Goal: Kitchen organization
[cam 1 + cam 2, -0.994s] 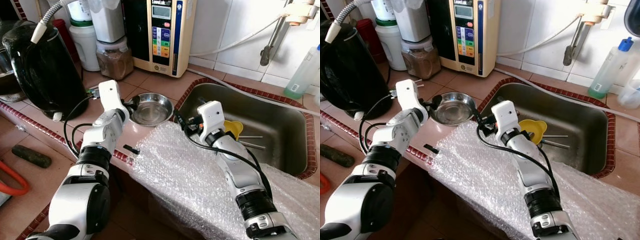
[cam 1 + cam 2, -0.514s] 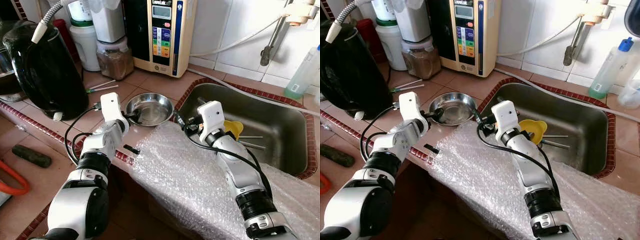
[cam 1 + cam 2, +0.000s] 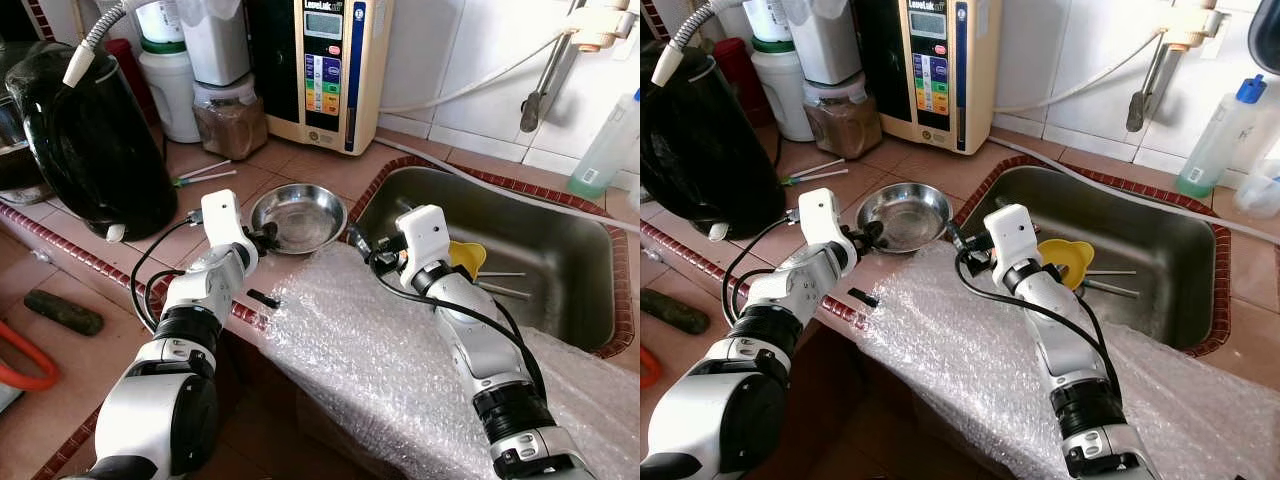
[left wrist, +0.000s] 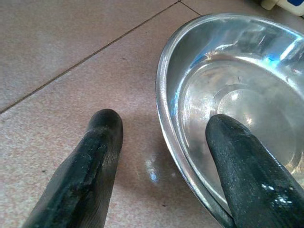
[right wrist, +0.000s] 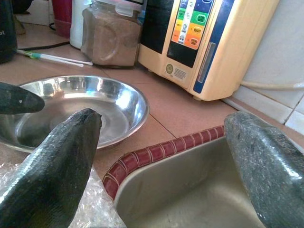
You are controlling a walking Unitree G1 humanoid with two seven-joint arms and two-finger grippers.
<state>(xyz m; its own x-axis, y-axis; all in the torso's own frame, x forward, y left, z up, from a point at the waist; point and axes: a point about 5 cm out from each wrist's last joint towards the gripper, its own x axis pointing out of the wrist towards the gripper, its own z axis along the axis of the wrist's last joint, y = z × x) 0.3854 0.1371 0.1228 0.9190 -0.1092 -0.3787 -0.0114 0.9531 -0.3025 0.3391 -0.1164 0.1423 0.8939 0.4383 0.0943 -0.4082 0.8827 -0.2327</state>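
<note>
A shallow steel bowl (image 3: 298, 215) sits on the tiled counter (image 3: 330, 165) just left of the sink. My left gripper (image 3: 268, 236) is open at the bowl's near-left rim. In the left wrist view its one finger (image 4: 247, 166) is inside the bowl (image 4: 247, 76) and the other finger (image 4: 90, 166) rests outside over the tile, with the rim between them. My right gripper (image 3: 358, 238) is open, hovering over the sink's left edge to the right of the bowl (image 5: 76, 104); nothing is between its fingers (image 5: 57, 161).
Bubble wrap (image 3: 380, 370) drapes over the counter's front edge under my right arm. The sink (image 3: 560, 260) holds a yellow funnel (image 3: 468, 255) and utensils. A black kettle (image 3: 90, 130), a brown-powder jar (image 3: 230, 115) and a water purifier (image 3: 320, 70) stand behind the bowl.
My left gripper has come down until its fingers straddle the bowl's rim. The bowl and the right arm have barely moved.
</note>
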